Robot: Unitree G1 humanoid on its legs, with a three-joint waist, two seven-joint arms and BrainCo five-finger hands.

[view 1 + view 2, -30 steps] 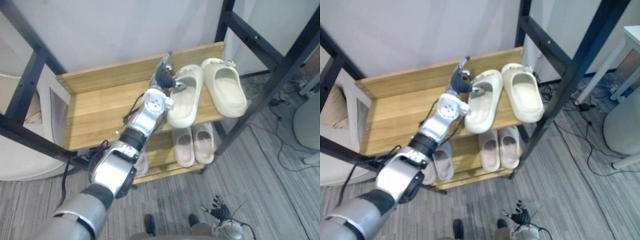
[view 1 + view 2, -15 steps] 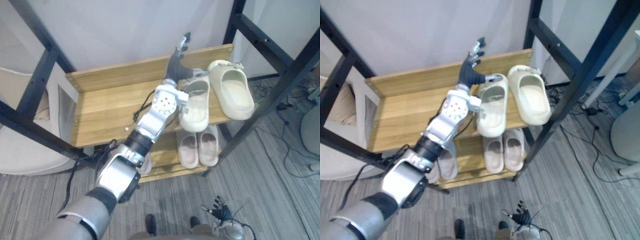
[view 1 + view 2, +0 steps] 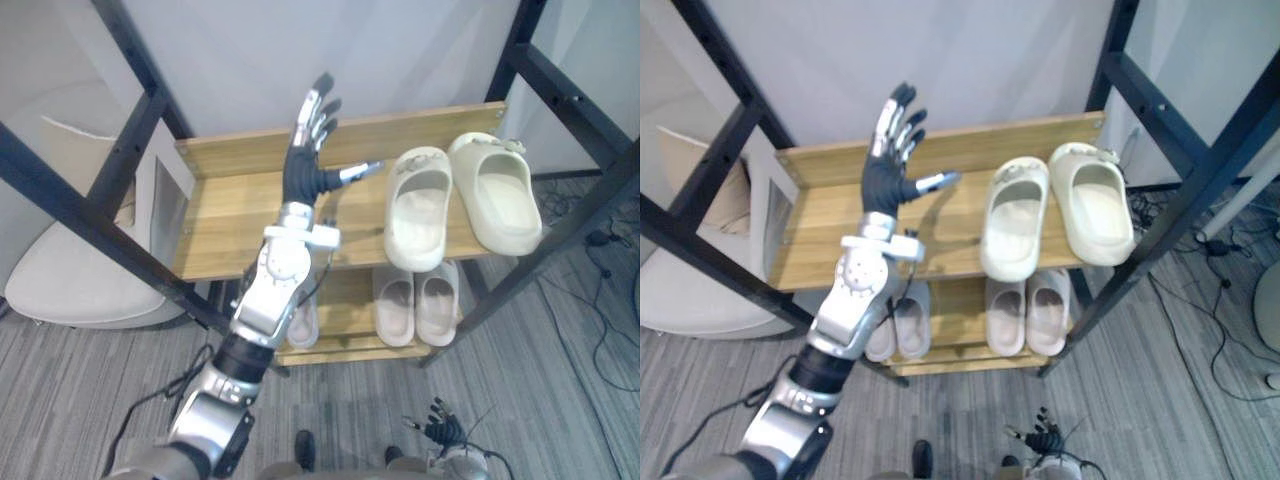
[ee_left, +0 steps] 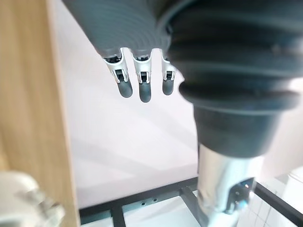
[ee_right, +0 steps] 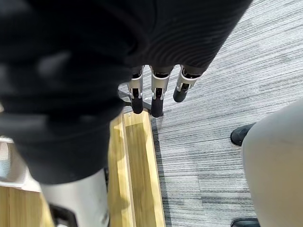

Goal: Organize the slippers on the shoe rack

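We have the left hand [image 3: 303, 172] raised in the air above the upper shelf [image 3: 225, 230] of the shoe rack [image 3: 560, 92]. Its fingers [image 3: 318, 108] are straight and fanned, the thumb [image 3: 358, 172] sticks out toward the slippers, and there is nothing in its grasp. Off to its right, apart from the hand, the cream slippers sit side by side at the right end of that shelf, the left slipper [image 3: 420, 205] just beside the right slipper [image 3: 497, 190]. Both are sole-down with their openings up, and the left one's near end reaches the shelf's front edge. Down on the lower shelf [image 3: 952, 300] we spot a beige pair [image 3: 1006, 316] right beneath the cream ones. A pale grey pair [image 3: 911, 322] lies further left, partly behind the arm. The right hand [image 3: 437, 434] hangs low over the grey carpet [image 5: 213, 118]. In its wrist view its fingers [image 5: 156, 94] are loosely straight and hold nothing.
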